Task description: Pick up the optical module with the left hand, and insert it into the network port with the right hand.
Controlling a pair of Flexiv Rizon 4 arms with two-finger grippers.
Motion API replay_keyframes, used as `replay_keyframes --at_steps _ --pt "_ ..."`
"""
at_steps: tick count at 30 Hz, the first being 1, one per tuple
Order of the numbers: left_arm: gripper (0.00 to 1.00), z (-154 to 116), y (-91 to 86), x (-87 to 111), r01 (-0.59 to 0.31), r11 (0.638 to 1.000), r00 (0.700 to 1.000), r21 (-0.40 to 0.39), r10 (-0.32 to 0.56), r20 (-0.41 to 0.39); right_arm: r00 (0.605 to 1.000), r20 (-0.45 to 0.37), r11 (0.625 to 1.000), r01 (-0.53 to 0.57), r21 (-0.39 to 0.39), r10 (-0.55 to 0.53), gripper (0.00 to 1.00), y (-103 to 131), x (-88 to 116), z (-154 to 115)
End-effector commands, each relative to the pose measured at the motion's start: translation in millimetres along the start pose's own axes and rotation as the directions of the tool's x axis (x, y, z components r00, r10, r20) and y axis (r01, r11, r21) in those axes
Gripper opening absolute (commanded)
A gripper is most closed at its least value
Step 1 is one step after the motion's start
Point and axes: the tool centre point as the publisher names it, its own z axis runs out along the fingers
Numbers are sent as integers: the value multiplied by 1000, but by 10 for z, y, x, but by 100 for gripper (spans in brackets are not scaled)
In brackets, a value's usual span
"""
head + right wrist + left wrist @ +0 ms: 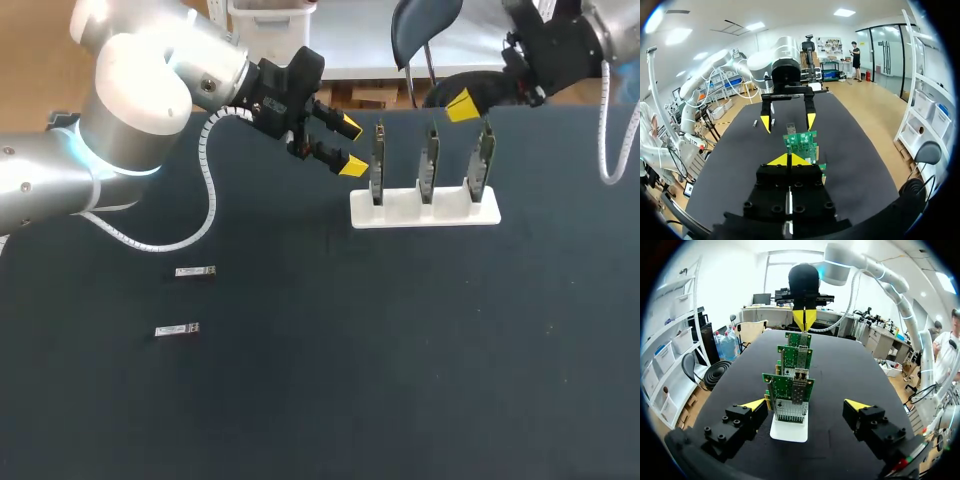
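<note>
Head view, left gripper (351,146) fingers spread, empty, by the card stand (425,208), optical module (195,271) and second module (177,329) well clear of them, near left edge of the worktop (330,380), right gripper (462,105) fingers clenched.

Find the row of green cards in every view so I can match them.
Head: cards right of centre, left end effector beside them.
Left wrist: cards straight ahead of that end effector.
Right wrist: cards just ahead of the right end effector.
Landmark: the open left end effector, seen in all three.
</note>
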Motion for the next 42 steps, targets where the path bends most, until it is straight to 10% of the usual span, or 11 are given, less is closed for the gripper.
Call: replay_keyframes --at_steps 1,14,16,42 --pt "100 -4 -11 -3 1 1000 1000 -2 -1 -3 1000 -12 1000 -6 -3 6 0 -21 44 -20" --pt "100 -4 -11 -3 1 1000 1000 -2 -1 -3 999 -39 1000 -12 -4 12 5 -33 123 -16" --pt "100 -4 -11 -3 1 1000 1000 -2 -1 -3 999 -49 1000 -7 9 8 100 -30 124 -11" --pt "100 -21 -7 -17 -11 1000 1000 -25 11 -17 999 -49 1000 -7 9 8 100 -30 124 -11"
